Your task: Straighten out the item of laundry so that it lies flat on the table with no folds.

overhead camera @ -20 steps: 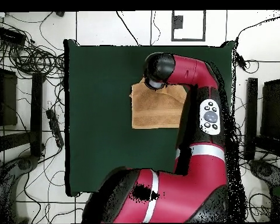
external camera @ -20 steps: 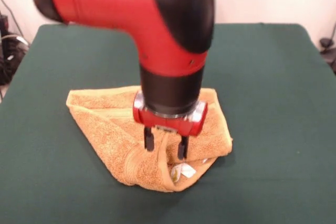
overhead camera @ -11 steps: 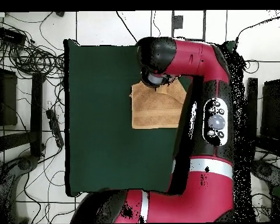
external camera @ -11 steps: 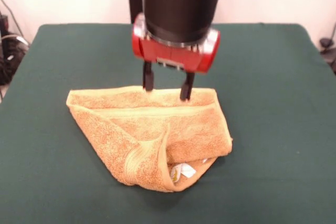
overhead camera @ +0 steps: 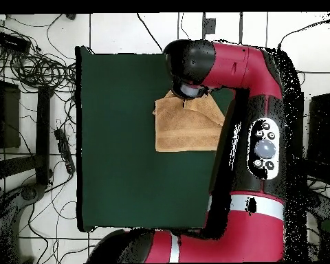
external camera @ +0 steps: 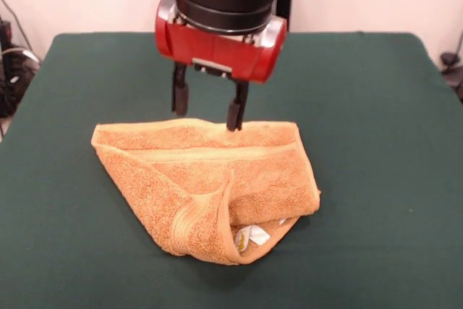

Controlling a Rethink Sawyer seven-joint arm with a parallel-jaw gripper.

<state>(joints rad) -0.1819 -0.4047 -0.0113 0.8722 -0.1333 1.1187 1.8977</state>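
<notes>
Orange-tan terry-cloth towel point(external camera: 210, 182) lay folded over itself on the dark green felt table point(external camera: 376, 106), a white label point(external camera: 253, 236) peeking from its near fold. Soft and limp, it would likely drape when lifted; a hemmed corner of the top layer seemed the best hold. The red and black gripper point(external camera: 206, 110) hung upright above the towel's near part, fingers point(external camera: 179, 98) spread, empty.

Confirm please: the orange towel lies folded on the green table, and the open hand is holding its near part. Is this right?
One detail is wrong. The hand is open, but it holds nothing: in the front view its fingers hang empty above the near part of the towel, which lies folded on the green table.
</notes>
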